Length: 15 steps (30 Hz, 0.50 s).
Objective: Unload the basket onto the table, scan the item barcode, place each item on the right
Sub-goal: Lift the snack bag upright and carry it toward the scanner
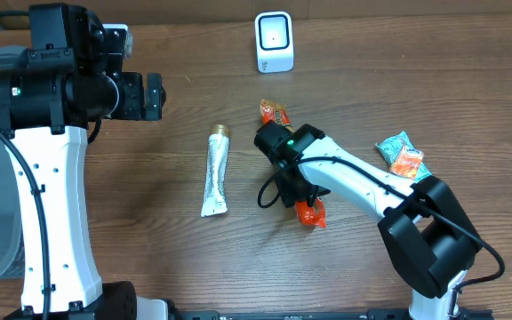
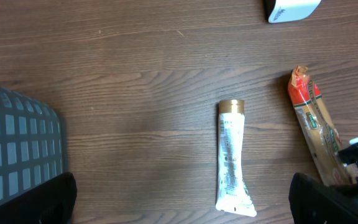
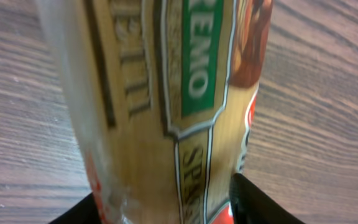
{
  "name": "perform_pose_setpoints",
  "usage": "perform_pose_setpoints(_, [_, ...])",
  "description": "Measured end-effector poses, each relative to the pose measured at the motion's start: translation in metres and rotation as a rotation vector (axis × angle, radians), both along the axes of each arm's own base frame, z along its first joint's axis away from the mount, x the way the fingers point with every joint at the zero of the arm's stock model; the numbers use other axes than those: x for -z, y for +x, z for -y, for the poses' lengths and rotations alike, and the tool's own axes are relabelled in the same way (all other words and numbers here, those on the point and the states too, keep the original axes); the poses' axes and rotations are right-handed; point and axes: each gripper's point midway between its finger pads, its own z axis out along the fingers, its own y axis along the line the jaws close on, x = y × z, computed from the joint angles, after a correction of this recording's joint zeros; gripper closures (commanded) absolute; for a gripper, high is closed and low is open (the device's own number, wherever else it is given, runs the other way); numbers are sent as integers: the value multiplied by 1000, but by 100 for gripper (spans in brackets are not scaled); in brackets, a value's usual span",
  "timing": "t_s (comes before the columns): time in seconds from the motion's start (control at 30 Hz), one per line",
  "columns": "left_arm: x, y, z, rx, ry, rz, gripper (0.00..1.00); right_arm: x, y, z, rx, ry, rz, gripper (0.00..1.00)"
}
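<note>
Overhead: the packet [image 1: 272,114] lies slantwise on the table [image 1: 149,231], one end toward the scanner [image 1: 274,41], with my right gripper [image 1: 296,188] over its middle. Left wrist: my left gripper [image 2: 182,205] gapes wide, holding nothing. Right wrist: the packet runs lengthwise between my fingers [image 3: 263,202]; whether they pinch it I cannot tell.
</note>
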Motion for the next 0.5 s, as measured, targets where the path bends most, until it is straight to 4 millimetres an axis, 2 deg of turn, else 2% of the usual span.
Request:
perform_pose_setpoints(0.2, [0,0,0,0,0,0,0,7,5,-6,-15,37,19,42])
perform_pose_setpoints(0.23, [0,0,0,0,0,0,0,10,4,-5,-19,36,17,45])
perform_pose_setpoints(0.37, [0,0,0,0,0,0,0,16,2,-2,-25,23,13,70])
perform_pose_setpoints(0.47, [0,0,0,0,0,0,0,16,4,0,-24,17,21,95])
perform_pose_setpoints(0.5, [0,0,0,0,0,0,0,13,4,-1,-26,19,24,96])
